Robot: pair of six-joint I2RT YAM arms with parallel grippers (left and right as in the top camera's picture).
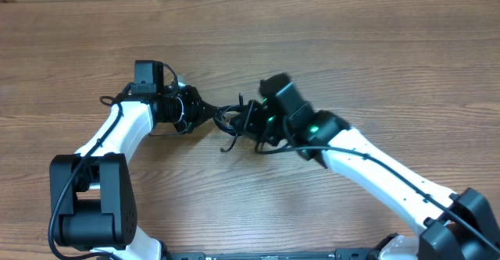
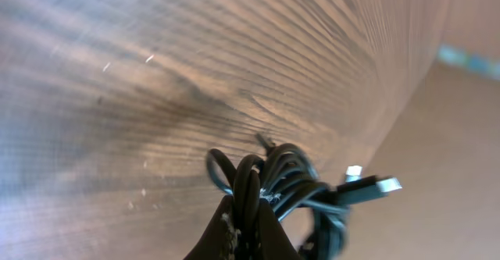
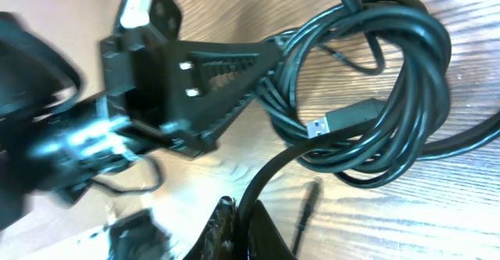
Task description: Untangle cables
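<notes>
The cables [image 1: 226, 119] are a small black bunch held between my two grippers at the table's middle. From the left, my left gripper [image 1: 209, 112] is shut on the bunched loops [image 2: 289, 174], and a silver-tipped plug [image 2: 381, 186] sticks out to the right of them. My right gripper [image 1: 244, 124] comes in from the right, close against the bunch. Seen from the right wrist, it [image 3: 242, 213] is shut on a single strand that curves up into the coil [image 3: 422, 80]. One ribbed finger [image 3: 226, 80] of the left gripper presses on the coil's left side. A USB plug [image 3: 324, 124] and a thin jack plug [image 3: 306, 205] lie loose.
The wooden table [image 1: 351, 49] spreads all around. The two white arms [image 1: 117, 135] [image 1: 391, 170] reach in from the near edge, with their black bases [image 1: 90, 201] at the front corners. Thicker black wires run along each arm.
</notes>
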